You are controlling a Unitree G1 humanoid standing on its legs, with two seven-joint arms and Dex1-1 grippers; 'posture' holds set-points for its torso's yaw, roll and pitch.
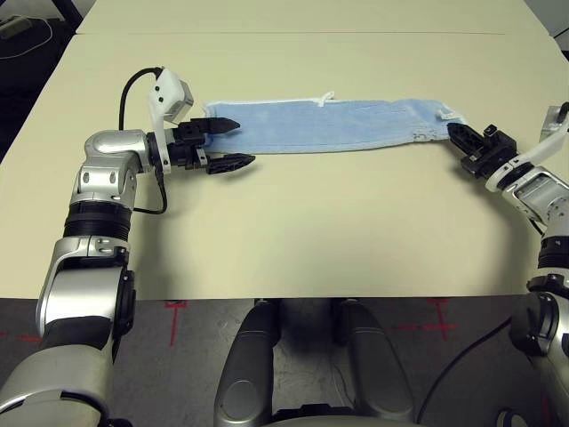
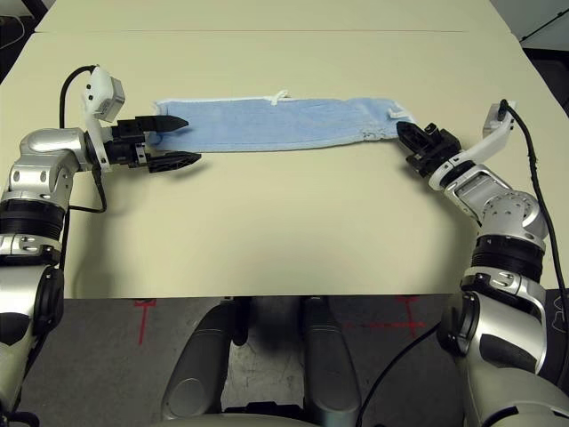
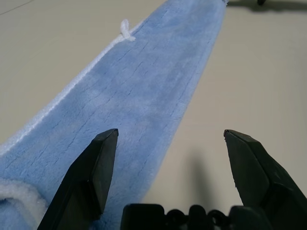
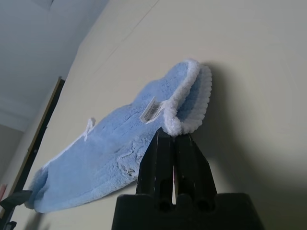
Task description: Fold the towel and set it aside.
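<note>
Left gripper [image 1: 229,145]: at the towel's left end, fingers spread wide apart; one finger lies over the towel's left edge, the other sits just off the towel's near edge above bare desk. It grips nothing.
Towel [image 1: 329,124]: light blue terry cloth folded into a long narrow strip, lying flat on the desk and running left to right between the two grippers. White stitched edging runs along its far side.
Loop [image 1: 325,97]: small white loop sticking out from the towel's far edge, near the middle of the strip.
Tag [image 4: 153,109]: small white tag on the towel's top face, close to its right end.
Towel's right end [image 4: 192,98]: curled up off the desk, its white edging rolled over.
Right gripper [image 1: 457,135]: at the towel's right end, fingers pressed together; in the right wrist view their tips meet the rolled white edging. The cloth is pinched between them.
Desk [image 1: 311,222]: pale beige surface, bare on the side of the towel nearer the robot.
</note>
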